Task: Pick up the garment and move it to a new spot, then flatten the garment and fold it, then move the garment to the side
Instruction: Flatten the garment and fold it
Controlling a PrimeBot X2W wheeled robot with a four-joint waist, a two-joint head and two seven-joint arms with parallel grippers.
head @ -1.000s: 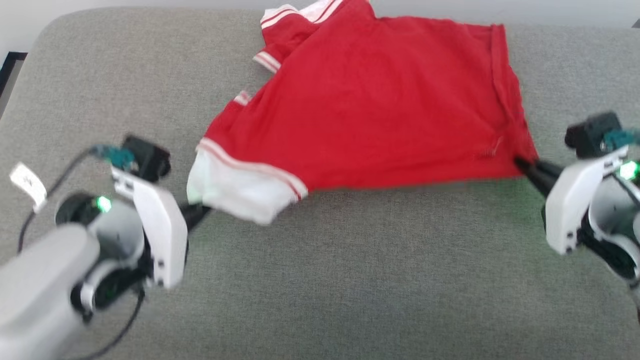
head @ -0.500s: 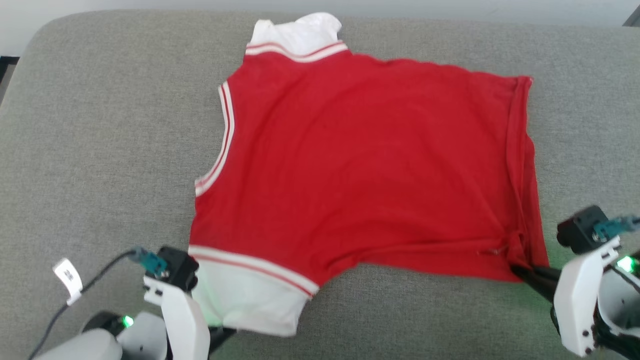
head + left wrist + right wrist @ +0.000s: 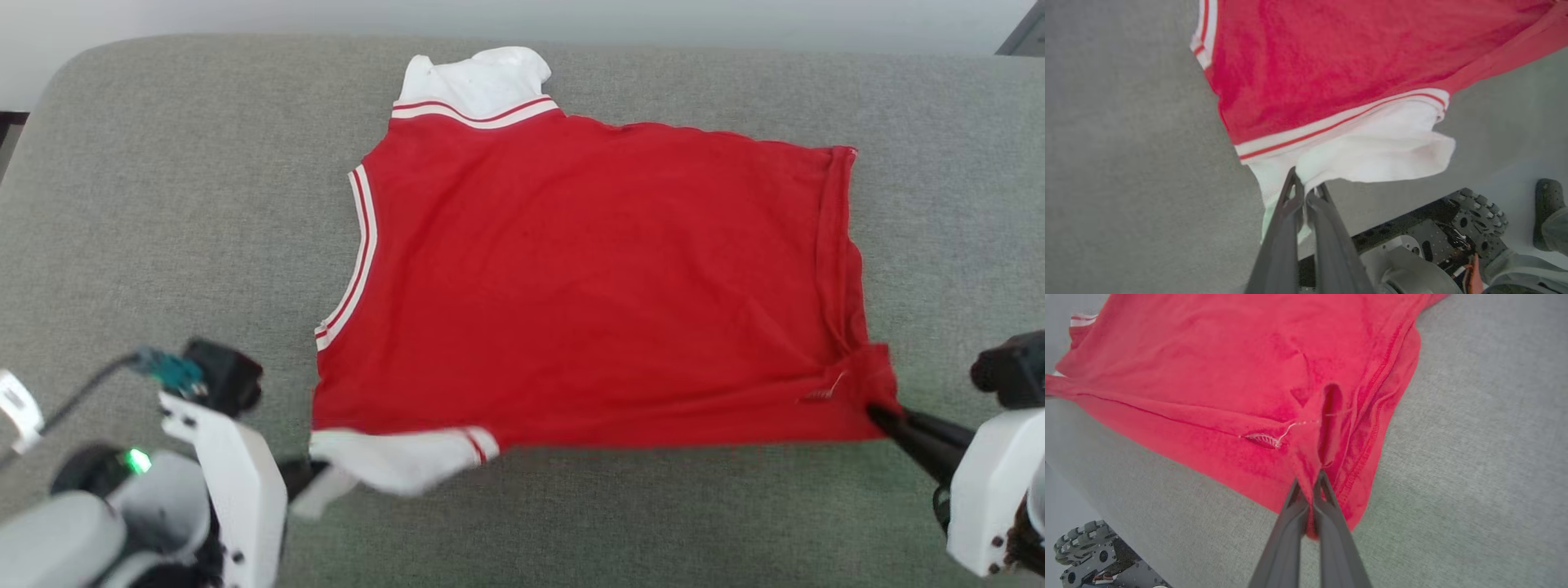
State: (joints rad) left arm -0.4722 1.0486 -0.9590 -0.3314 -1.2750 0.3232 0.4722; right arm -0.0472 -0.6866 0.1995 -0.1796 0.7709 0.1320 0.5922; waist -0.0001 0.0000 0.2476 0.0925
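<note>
The red garment (image 3: 588, 286) lies spread on a grey cushioned surface (image 3: 163, 204), plain side up, its lettering hidden. One white sleeve end (image 3: 478, 82) points to the far side. My left gripper (image 3: 314, 474) is shut on the near white sleeve end (image 3: 392, 461); the left wrist view shows the closed fingers (image 3: 1306, 192) pinching that white cloth (image 3: 1372, 155). At the shirt's near right corner my right gripper (image 3: 886, 416) is shut on the red hem, and in the right wrist view the hem (image 3: 1314, 457) bunches between the fingertips (image 3: 1310, 482).
The grey cushion's near edge is out of the head view, well clear of the shirt, with bare fabric to the left, right and front. The robot's wheeled base (image 3: 1453, 237) shows beyond that edge in the left wrist view, and a wheel (image 3: 1081, 543) in the right wrist view.
The shirt, bunched and lifted a second ago, has been pulled toward me and now lies spread out. Both grippers kept their hold. The near white sleeve is slack and folding over.
</note>
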